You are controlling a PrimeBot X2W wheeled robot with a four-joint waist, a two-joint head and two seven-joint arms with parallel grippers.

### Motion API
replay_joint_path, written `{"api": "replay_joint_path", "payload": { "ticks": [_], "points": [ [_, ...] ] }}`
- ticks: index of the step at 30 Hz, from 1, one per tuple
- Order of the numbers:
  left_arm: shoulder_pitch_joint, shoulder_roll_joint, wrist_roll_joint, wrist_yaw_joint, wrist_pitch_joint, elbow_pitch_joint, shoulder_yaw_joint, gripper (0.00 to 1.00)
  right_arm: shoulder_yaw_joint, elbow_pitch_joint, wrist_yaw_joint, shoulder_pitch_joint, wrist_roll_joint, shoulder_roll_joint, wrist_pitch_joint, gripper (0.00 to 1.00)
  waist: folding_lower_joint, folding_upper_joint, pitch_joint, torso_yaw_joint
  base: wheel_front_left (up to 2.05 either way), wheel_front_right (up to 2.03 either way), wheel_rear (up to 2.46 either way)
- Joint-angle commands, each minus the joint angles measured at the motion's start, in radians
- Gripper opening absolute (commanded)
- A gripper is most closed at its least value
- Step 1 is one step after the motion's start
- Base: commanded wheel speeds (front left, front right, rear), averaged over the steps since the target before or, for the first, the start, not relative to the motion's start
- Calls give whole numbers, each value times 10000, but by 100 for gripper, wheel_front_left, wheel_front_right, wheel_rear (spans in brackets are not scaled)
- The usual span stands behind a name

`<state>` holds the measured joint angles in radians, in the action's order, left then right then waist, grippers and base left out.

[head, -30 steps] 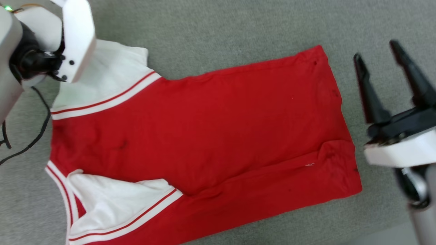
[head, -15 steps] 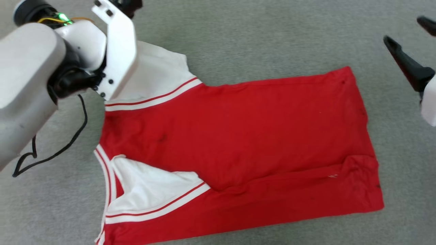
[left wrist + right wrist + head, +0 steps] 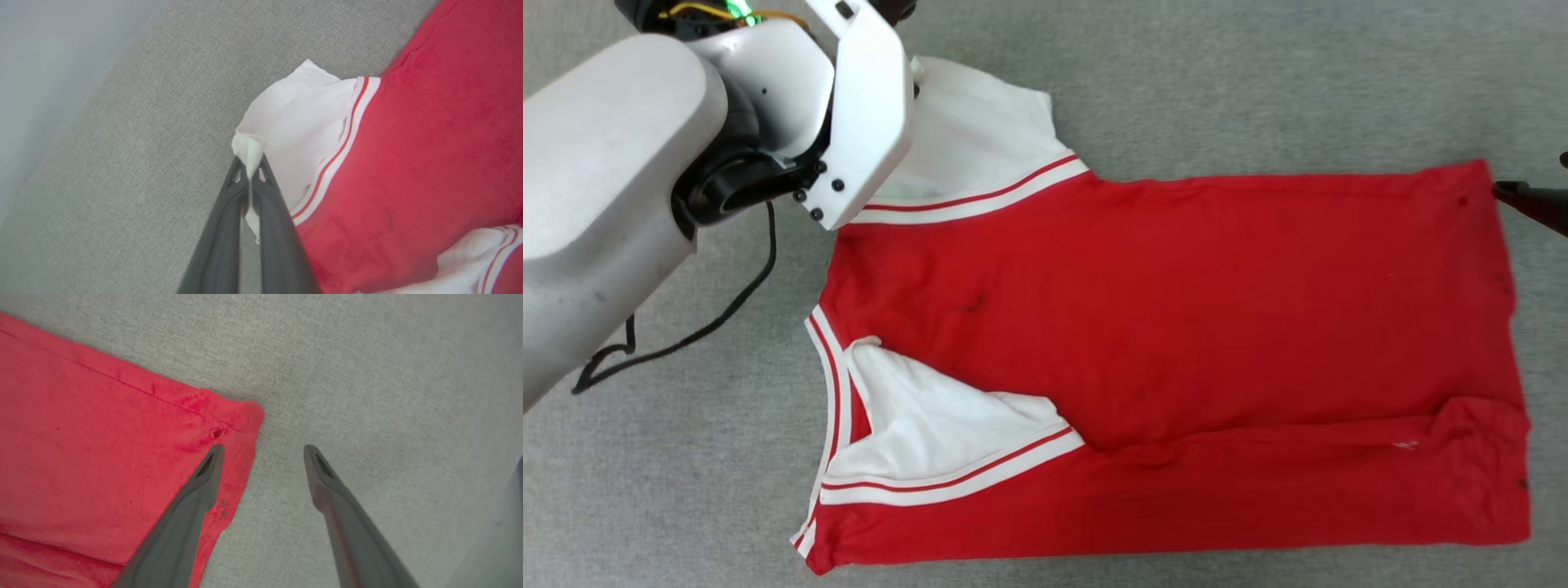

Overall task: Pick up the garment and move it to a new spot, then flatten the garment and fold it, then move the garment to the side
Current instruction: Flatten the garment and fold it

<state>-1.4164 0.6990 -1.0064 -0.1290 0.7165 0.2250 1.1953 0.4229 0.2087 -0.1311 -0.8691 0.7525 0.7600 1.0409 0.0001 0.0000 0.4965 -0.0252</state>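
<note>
Your garment [image 3: 1176,310] lies nearly flat, left end effector [image 3: 249,171] clenched on a white sleeve [image 3: 294,122], right end effector [image 3: 264,448] released by the hem [image 3: 240,457]; folding looks barely begun, the sideways move undone.

Prob. indoors, type unclear — grey carpet-like surface [image 3: 1217,82].

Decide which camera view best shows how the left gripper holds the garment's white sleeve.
The left wrist view: the left gripper has its jaws shut on the bunched sleeve. In the head view the pale wrist covers that pinch. The right wrist view shows the hem corner.
</note>
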Motion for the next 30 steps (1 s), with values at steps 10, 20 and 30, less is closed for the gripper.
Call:
{"api": "replay_joint_path", "payload": {
  "ticks": [10,20,30],
  "points": [
    [-472,-10,26,-2,-524,-95,294,0,1013,1515,5,649,-205,-1153,-518,100,-1,0,776,381,0,0,0],
    [31,286,-252,-3,-1252,208,499,0,1409,1322,5,143,118,-745,-2446,0,-1,0,-144,28,0,0,0],
    [1193,1249,-414,68,-1927,-766,605,0,2053,183,8,1063,785,353,-4310,0,-1,0,-1649,-20,0,0,0]
  ]
}}
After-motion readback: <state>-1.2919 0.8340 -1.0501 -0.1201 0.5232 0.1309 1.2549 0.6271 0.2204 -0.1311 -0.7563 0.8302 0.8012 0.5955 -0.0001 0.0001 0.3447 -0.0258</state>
